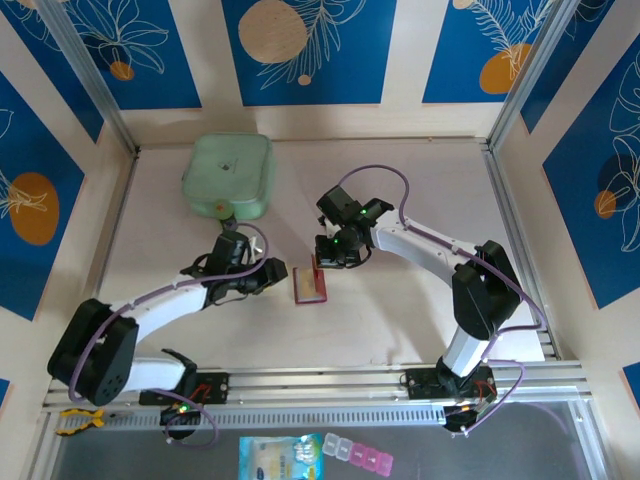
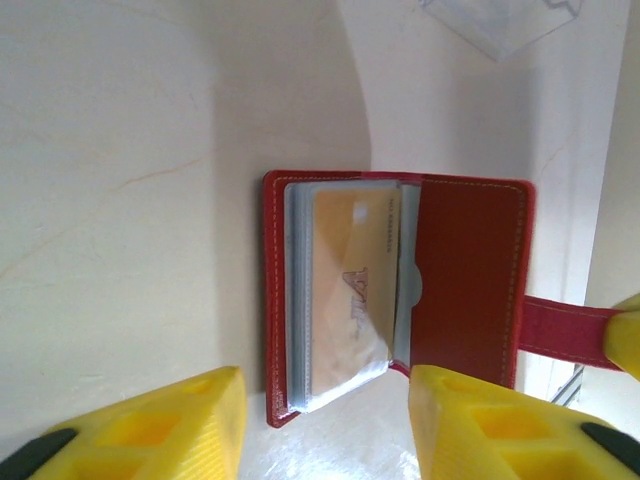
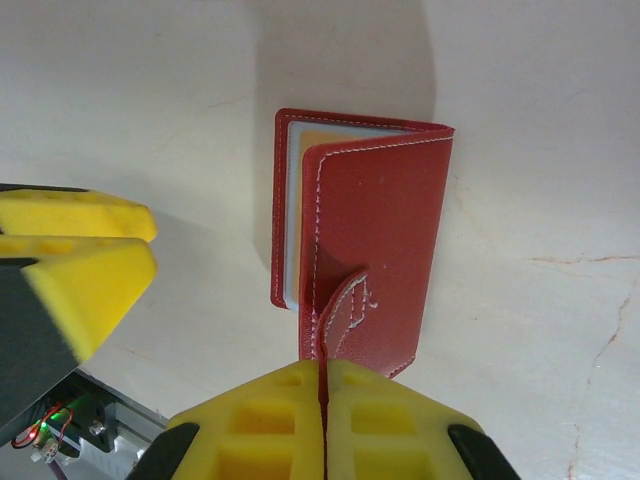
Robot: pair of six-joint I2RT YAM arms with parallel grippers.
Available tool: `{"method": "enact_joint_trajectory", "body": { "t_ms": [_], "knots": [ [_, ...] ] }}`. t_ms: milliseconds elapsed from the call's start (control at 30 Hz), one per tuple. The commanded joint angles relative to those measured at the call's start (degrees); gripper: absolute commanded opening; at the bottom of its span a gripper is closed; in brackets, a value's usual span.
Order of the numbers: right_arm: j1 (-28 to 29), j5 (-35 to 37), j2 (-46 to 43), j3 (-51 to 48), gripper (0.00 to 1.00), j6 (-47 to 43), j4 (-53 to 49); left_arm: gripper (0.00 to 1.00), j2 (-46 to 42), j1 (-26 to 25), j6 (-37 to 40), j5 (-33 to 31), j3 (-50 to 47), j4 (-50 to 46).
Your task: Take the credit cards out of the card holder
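Left wrist view: the left gripper [image 2: 325,425] is about half open with nothing in it, just beside the card holder [image 2: 470,290], which lies open on the table [image 2: 120,150] between the arms. The right gripper [image 3: 322,390] is squeezed tight on the red tab [image 2: 560,325]. If the tab slips, the cover may flop shut over the gold card [image 2: 350,290]. The card's long side points toward the left gripper.
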Motion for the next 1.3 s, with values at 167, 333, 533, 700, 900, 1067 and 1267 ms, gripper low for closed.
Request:
{"method": "enact_joint_trajectory", "body": {
  "t_ms": [167, 333, 533, 700, 900, 1067, 1267],
  "knots": [
    [-1.08, 1.03, -2.44, -1.36, 0.01, -0.18, -2.08, 0.31, 5.99, -2.66, 0.06, 2.83, 3.03, 2.57],
    [-2.95, 0.9, -4.07, -4.43, 0.01, -0.62, -1.57, 0.18, 9.26, -4.51, -0.45, 2.73, 4.36, 3.8],
    [-5.76, 0.7, -5.53, -8.03, 0.01, -1.32, -0.65, 0.09, 13.09, -6.17, -1.34, 2.64, 5.62, 4.98],
    [-7.91, 0.49, -6.19, -10.92, 0.01, -1.94, 0.65, 0.06, 15.22, -6.77, -1.62, 1.75, 6.43, 3.97],
    [-10.56, 0.71, -5.87, -14.72, 0.01, -2.85, 2.59, 0.04, 16.05, -6.77, -1.27, 0.04, 6.74, 1.35],
    [-12.34, 0.84, -4.5, -17.61, 0.01, -3.6, 4.85, 0.03, 16.49, -6.81, -0.66, -0.77, 6.97, -0.44],
    [-12.91, 3.38, -1.42, -19.42, 0.01, -4.31, 6.24, 0.03, 18.06, -6.82, -0.47, -0.69, 6.82, -1.1]
  ]
}}
